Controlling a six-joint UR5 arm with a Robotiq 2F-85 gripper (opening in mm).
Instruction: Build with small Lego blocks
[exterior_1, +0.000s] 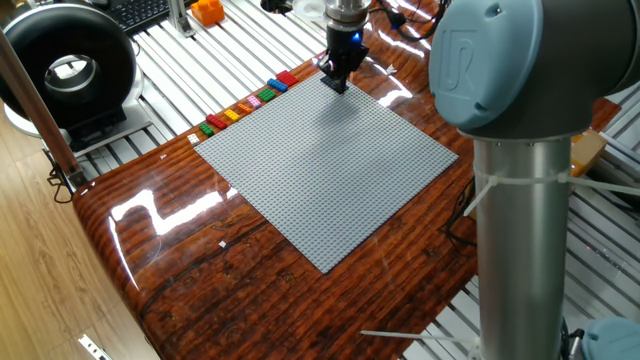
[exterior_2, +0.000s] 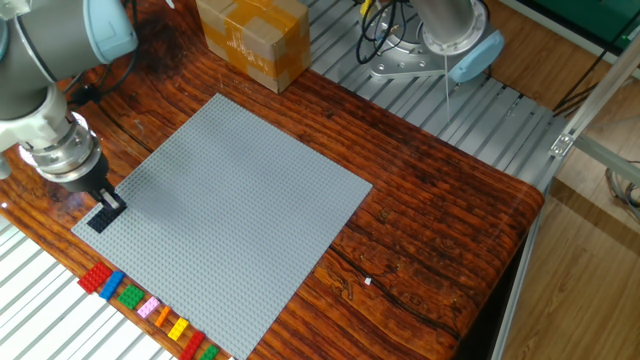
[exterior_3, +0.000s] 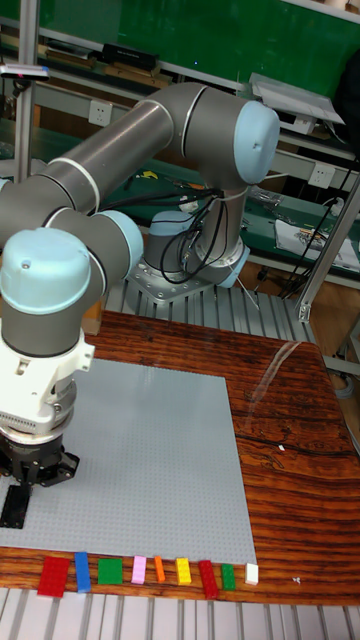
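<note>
The grey baseplate (exterior_1: 330, 170) (exterior_2: 230, 210) (exterior_3: 150, 460) lies on the wooden table. On its corner nearest the block row sits a black Lego block (exterior_2: 98, 222) (exterior_3: 14, 510). My gripper (exterior_1: 335, 85) (exterior_2: 108, 203) (exterior_3: 22, 490) points down onto that block, its fingers drawn together and touching its top. A row of small Lego blocks (exterior_1: 245, 105) (exterior_2: 150, 308) (exterior_3: 140, 572) in red, blue, green, pink, orange and yellow lies along the table edge beside the plate.
A cardboard box (exterior_2: 252, 40) stands beyond the plate's far corner. The arm's column (exterior_1: 520, 200) rises at the table's side, near its base (exterior_2: 430, 50). An orange chunky object (exterior_1: 207, 12) and a round black device (exterior_1: 65, 65) sit on the metal slats.
</note>
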